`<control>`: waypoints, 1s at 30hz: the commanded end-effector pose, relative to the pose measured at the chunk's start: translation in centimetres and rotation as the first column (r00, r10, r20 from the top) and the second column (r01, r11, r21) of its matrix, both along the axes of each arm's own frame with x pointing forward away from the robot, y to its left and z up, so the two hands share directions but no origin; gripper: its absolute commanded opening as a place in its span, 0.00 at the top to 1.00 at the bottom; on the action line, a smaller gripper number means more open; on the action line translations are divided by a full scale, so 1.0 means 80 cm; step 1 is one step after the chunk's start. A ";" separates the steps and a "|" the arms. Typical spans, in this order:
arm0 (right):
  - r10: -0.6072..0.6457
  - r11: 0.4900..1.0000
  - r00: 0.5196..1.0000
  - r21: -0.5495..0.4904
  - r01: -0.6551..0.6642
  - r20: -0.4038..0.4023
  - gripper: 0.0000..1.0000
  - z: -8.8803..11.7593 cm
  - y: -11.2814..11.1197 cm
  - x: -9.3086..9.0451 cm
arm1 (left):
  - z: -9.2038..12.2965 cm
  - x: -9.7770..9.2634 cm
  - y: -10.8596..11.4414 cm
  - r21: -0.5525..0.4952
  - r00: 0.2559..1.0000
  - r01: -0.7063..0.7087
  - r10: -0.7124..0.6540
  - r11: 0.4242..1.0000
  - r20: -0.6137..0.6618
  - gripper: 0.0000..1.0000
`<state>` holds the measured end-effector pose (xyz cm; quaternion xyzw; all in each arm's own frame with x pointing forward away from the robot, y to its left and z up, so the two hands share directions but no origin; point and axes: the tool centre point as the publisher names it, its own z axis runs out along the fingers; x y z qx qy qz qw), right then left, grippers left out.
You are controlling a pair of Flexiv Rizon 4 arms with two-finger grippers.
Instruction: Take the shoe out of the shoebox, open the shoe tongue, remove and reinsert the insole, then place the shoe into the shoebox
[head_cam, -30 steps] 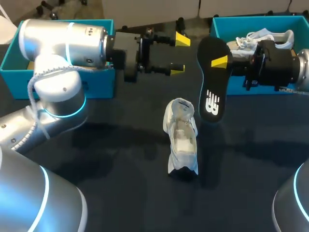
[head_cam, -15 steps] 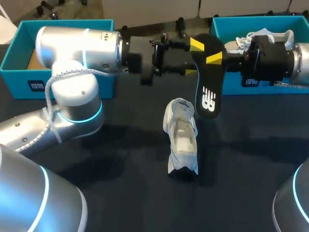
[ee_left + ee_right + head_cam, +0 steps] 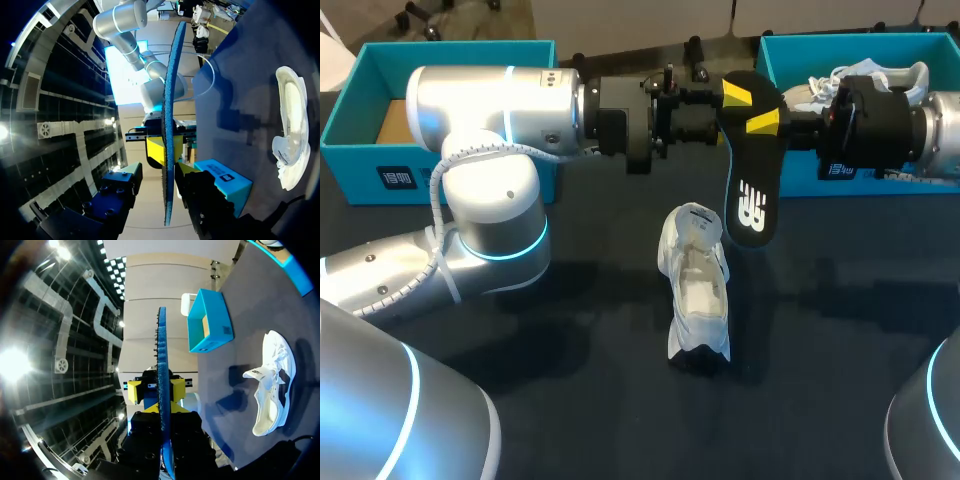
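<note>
Black insole (image 3: 752,190): you have it held up off the table (image 3: 570,400), at 1 o'clock from the shoe (image 3: 697,290). Its printed face is towards the head camera and its logo end hangs down.
Right gripper (image 3: 767,122): your right arm comes in from 3 o'clock. Its fingers are clamped on the insole's upper end, with one yellow tip on the printed face and the other behind it.
Left gripper (image 3: 730,105): your left arm reaches across from 9 o'clock. Its fingers stand parted on either side of the insole's upper end. Its own wrist view shows a gap between them and the insole, so it grips nothing.
Shoe: white, at the middle of the dark table. It lies lengthwise from 12 to 6 o'clock with its opening up, apart from both grippers.
Left box (image 3: 350,120): teal, at 10 o'clock, with a brown floor showing.
Right box (image 3: 775,50): teal, at 2 o'clock, with a second shoe (image 3: 865,72) lying inside.
</note>
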<state>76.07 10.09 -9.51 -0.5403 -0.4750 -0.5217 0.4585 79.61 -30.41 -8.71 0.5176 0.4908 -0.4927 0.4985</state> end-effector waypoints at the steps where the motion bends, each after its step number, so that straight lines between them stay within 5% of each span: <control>1: -0.002 1.000 1.000 0.005 0.002 0.002 1.00 -0.004 0.005 0.000 | -0.001 -0.001 -0.009 0.000 1.000 -0.011 0.011 1.000 -0.012 0.58; 22: -0.008 1.000 1.000 -0.002 0.008 0.001 1.00 -0.004 0.006 0.000 | -0.013 0.002 -0.014 0.003 0.997 -0.036 0.036 0.999 -0.064 0.79; 30: -0.007 1.000 1.000 -0.002 0.007 -0.001 1.00 -0.004 0.007 0.000 | -0.014 0.003 -0.013 0.000 0.997 -0.042 0.042 0.999 -0.072 1.00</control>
